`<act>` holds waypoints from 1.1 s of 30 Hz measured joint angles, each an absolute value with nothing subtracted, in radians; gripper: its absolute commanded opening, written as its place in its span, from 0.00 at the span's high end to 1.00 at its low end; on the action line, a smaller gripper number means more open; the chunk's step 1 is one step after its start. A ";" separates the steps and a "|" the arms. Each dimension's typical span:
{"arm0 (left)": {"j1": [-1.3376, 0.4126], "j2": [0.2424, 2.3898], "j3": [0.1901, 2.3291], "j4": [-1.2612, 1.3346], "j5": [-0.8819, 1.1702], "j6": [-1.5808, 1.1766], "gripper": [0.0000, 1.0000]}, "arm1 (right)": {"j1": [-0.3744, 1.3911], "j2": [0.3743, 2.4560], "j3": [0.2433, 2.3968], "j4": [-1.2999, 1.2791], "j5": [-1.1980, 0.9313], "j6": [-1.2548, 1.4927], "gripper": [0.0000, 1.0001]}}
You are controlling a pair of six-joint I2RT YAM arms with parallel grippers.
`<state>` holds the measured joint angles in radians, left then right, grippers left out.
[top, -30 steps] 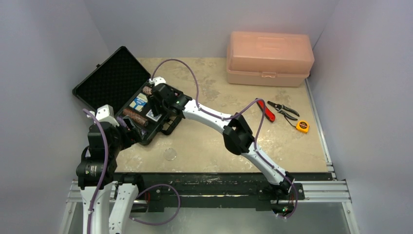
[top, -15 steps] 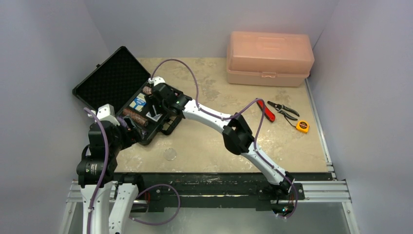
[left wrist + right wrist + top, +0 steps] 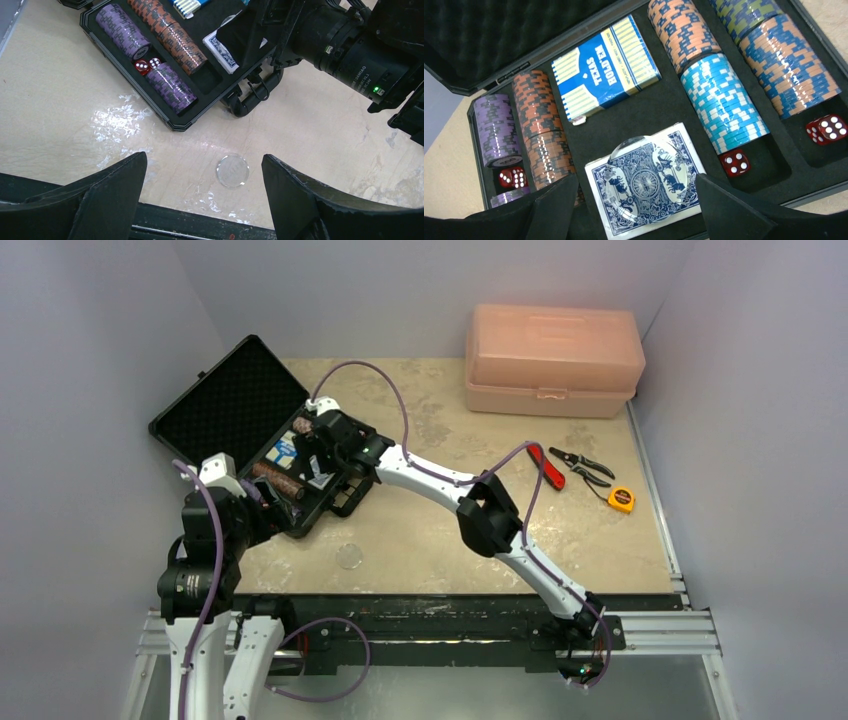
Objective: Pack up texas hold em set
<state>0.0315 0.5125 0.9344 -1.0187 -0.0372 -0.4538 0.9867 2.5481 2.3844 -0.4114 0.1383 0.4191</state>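
Left wrist view: left end effector [image 3: 204, 161] spread wide, empty, above a clear disc [image 3: 233, 170] on the desk [image 3: 60, 100], near the open briefcase [image 3: 212, 80]. Further right, right end effector [image 3: 636, 185] spread wide, gripping nothing, over a second disc [image 3: 644, 172] lying on a card deck [image 3: 596, 185] inside.

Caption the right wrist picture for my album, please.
Open right gripper above the black foam-lined case, where a clear plastic disc lies on a blue-backed card deck.
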 measured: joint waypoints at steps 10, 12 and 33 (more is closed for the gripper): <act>0.032 0.552 0.934 -1.014 -0.005 -0.448 0.00 | 0.987 2.330 2.081 -0.304 0.169 0.419 0.02; 0.032 0.569 0.934 -1.014 -0.007 -0.451 0.00 | 0.987 2.235 1.981 -0.273 0.191 0.419 0.02; -0.028 0.749 0.850 -1.042 0.126 -0.617 0.03 | 0.912 1.728 1.245 -0.068 0.415 0.505 0.01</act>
